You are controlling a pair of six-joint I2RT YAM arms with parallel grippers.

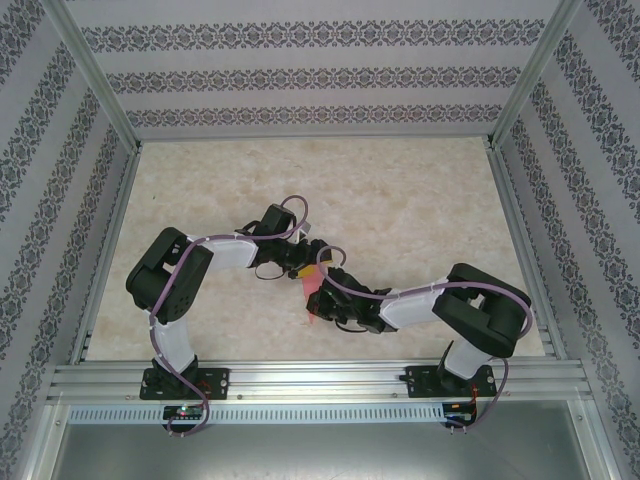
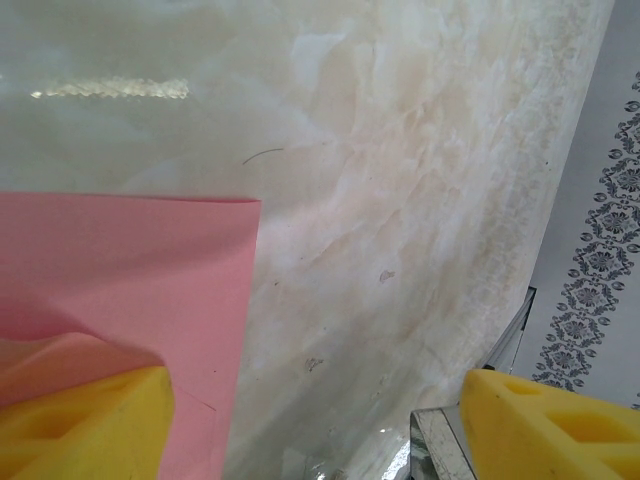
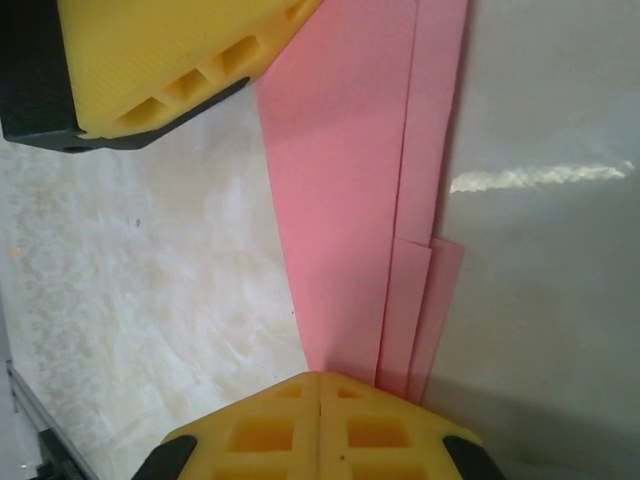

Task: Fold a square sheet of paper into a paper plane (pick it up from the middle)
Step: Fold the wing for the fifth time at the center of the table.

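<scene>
Right gripper [image 3: 320, 390] is sitting fully closed, tips meeting at the narrow end of the paper plane [image 3: 345, 200]; can't tell if it's pinching or just pressing. Layered pink strip is running away from the tips across the table [image 3: 150, 300]. Left gripper [image 2: 315, 425] is standing wide, one finger [image 2: 85, 420] overlapping the paper's far end, the other off it.

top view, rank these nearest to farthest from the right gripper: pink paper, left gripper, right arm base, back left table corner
1. pink paper, pinched by the shut right gripper, mid-table.
2. left gripper, open, just behind it and slightly left.
3. right arm base, near edge, right side.
4. back left table corner, far left.
</scene>
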